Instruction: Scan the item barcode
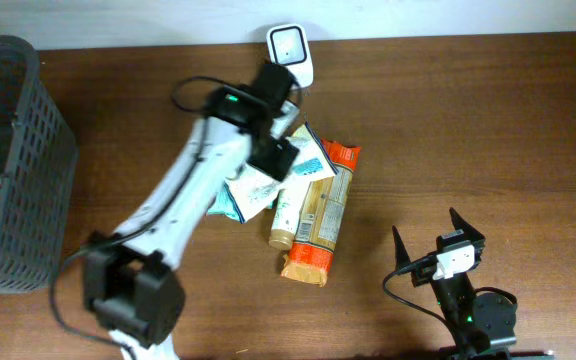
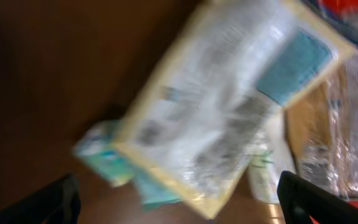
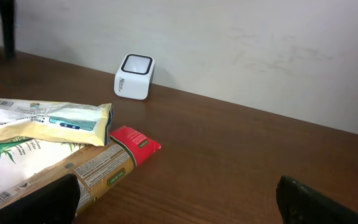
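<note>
The wooden table (image 1: pixel 488 130) fills the overhead view. The grey basket (image 1: pixel 8 160) is cut off by the left edge.

The left arm (image 1: pixel 183 200) reaches from the near edge diagonally up the table, and its wrist covers the top of the pile of packets (image 1: pixel 313 215), so the left gripper (image 2: pixel 180 202) is hard to make out from above. The left wrist view is badly blurred. Its two dark fingers (image 2: pixel 58 199) stand wide apart at the bottom corners with nothing clamped between them, above a yellow-edged packet (image 2: pixel 229 106) with a teal label. No print is readable.

That packet lies on top of the pile, near the middle of the table. Under it is a long tan packet (image 3: pixel 104 171) with a red end.

The right arm (image 1: pixel 468 305) sits low at the near right, well apart from the pile. The right gripper (image 1: pixel 426 232) points up the table, fingers spread and empty.

Only the right wrist view shows the white scanner (image 3: pixel 133 76) from the side, against the wall, beyond the pile.
</note>
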